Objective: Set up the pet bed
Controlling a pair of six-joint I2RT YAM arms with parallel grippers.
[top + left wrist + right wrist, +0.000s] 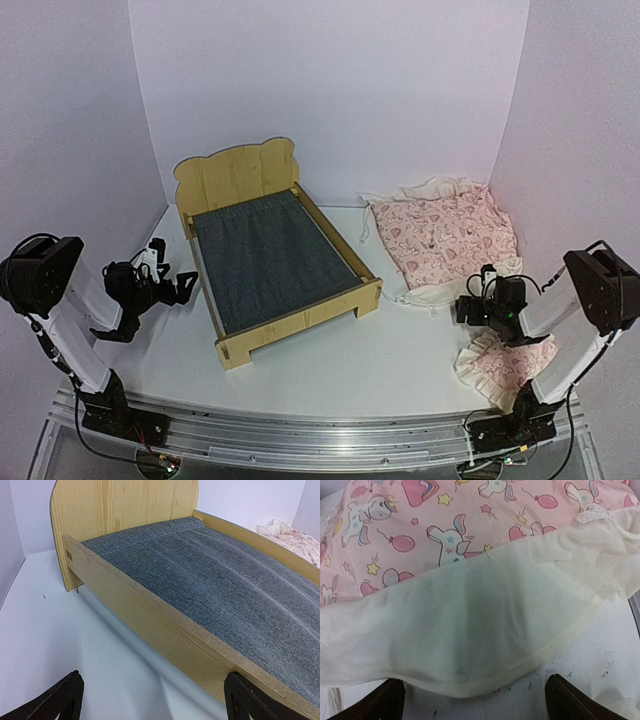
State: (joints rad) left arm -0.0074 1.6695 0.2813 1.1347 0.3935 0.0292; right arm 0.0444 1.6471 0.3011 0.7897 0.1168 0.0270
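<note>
The pet bed [272, 257] is a light plywood frame with a scalloped headboard and dark grey-blue fabric base, lying diagonally at the table's middle. My left gripper [165, 275] is open and empty, just left of the bed's side rail [165, 630], close to it without touching. The pink printed cover [445, 240] with cream ruffle lies flat at the right rear. My right gripper [478, 290] is open and empty, just short of the cover's cream edge [470, 655]. A small pink ruffled pillow [497, 367] lies under the right arm.
White walls enclose the table on the left, back and right. A white drawstring knot [594, 516] lies at the cover's left edge. The metal rail [320, 435] with the arm bases runs along the near edge.
</note>
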